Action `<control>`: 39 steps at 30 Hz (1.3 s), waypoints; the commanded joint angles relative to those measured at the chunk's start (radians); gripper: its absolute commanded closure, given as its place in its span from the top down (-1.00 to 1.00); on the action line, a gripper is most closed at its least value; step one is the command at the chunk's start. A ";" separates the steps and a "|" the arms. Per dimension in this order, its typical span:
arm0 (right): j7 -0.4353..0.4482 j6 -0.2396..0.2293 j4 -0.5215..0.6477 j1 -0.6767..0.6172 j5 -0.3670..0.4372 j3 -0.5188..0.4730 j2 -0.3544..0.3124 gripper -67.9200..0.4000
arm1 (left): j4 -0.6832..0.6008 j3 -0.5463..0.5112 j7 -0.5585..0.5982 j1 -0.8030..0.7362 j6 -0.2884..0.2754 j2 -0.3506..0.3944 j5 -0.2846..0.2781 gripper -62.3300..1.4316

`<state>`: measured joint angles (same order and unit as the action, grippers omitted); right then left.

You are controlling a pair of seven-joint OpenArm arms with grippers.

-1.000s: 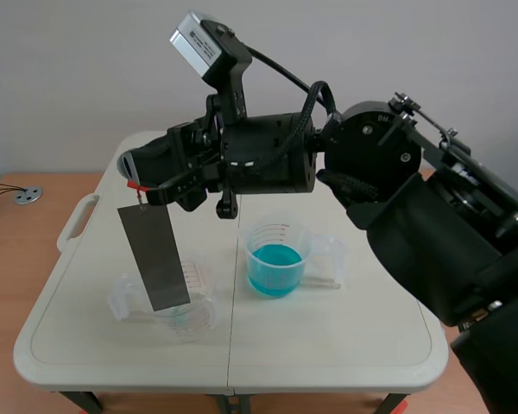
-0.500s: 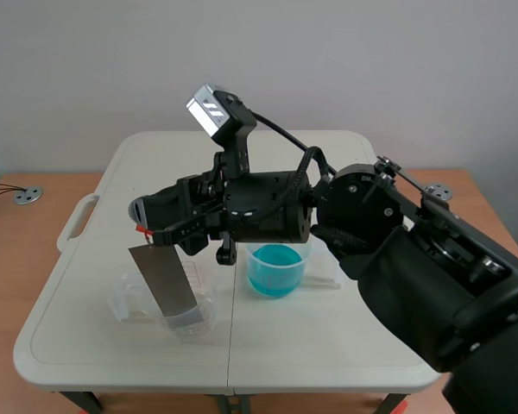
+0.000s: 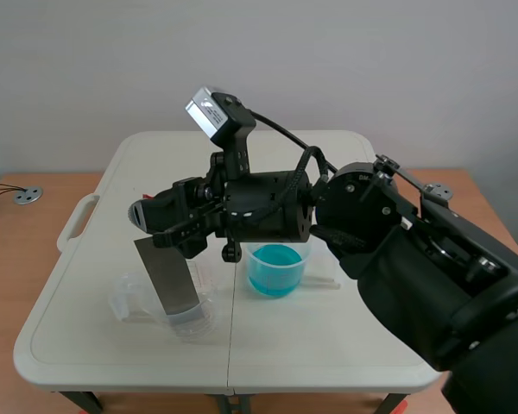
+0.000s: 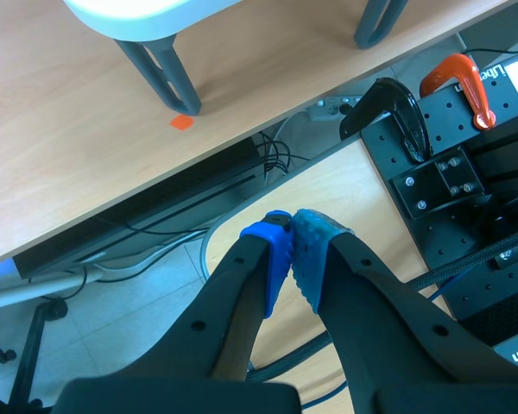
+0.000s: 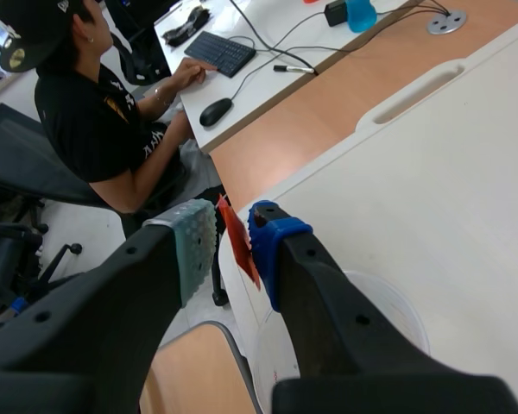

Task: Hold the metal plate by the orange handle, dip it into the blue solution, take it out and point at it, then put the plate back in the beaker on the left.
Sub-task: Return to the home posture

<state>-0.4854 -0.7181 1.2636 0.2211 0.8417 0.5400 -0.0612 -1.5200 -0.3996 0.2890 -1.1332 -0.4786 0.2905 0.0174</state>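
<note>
- Your right gripper reaches across from the right side to the table's left half. It is starting to open, with the orange handle loose between its pads.
- The metal plate hangs straight below that gripper. Its long axis is near upright, with the top leaning slightly away from the blue side.
- The plate's bottom end is already inside the clear beaker on the left. The beaker of blue solution stands just beside it, under the arm's wrist.
- Judgement: this is the last step. All that's left is to finish letting go of the handle and lift straight up along the plate's axis, so the beaker doesn't tip.
- Your left gripper is closed on nothing, pads touching. It hangs off the table over the floor, well away from the plate.
</note>
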 commanded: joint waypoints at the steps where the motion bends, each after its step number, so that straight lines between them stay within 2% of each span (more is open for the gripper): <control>1: 0.030 0.005 0.016 0.023 0.005 -0.006 0.002 -0.35 | -0.004 0.005 0.014 -0.011 -0.002 -0.005 -0.006 -0.87; 6: 0.057 0.069 0.016 0.023 -0.018 -0.039 -0.003 0.45 | -0.004 0.005 0.013 -0.011 -0.002 -0.005 -0.005 -0.87; 8: 0.073 0.080 0.016 0.023 -0.035 -0.054 -0.005 0.67 | -0.004 0.005 0.013 -0.011 -0.002 -0.005 -0.005 -0.87; 10: 0.074 0.099 0.016 0.023 -0.035 -0.066 -0.006 0.75 | -0.004 0.005 0.013 -0.011 -0.002 -0.005 0.003 -0.87; 13: 0.081 0.128 0.016 0.023 -0.054 -0.072 -0.012 0.76 | -0.004 0.005 0.005 -0.011 -0.002 -0.005 0.004 -0.87; 20: 0.101 0.128 0.016 0.023 -0.053 -0.074 -0.040 0.76 | -0.004 0.005 0.006 -0.010 -0.002 -0.005 0.017 -0.84; 21: 0.103 0.128 0.017 0.023 -0.053 -0.076 -0.047 0.76 | -0.004 0.005 0.007 -0.010 -0.001 -0.005 0.017 -0.71; 22: 0.110 0.128 0.019 0.023 -0.054 -0.077 -0.057 0.76 | -0.004 0.005 0.009 -0.010 -0.001 -0.005 0.021 -0.47; 25: 0.144 0.128 0.040 0.023 -0.058 -0.077 -0.100 0.75 | -0.004 0.005 0.006 -0.004 -0.001 -0.005 0.039 0.72; 26: 0.157 0.127 0.050 0.023 -0.063 -0.077 -0.119 0.76 | -0.004 0.005 0.002 0.000 -0.001 -0.005 0.043 1.00; 31: 0.252 0.124 0.126 0.002 -0.102 -0.105 -0.216 0.76 | -0.004 0.006 0.014 0.010 -0.002 -0.005 0.042 1.00; 35: 0.291 0.125 0.211 -0.046 -0.153 -0.150 -0.287 0.76 | -0.031 -0.002 0.079 0.011 0.005 -0.005 0.040 1.00; 39: 0.325 0.128 0.274 -0.111 -0.192 -0.198 -0.351 0.76 | -0.143 -0.042 0.127 0.011 0.006 -0.005 -0.010 1.00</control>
<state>-0.1764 -0.5900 1.5265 0.1146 0.6399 0.3519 -0.4011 -1.6054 -0.4179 0.3946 -1.1172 -0.4725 0.2855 0.0326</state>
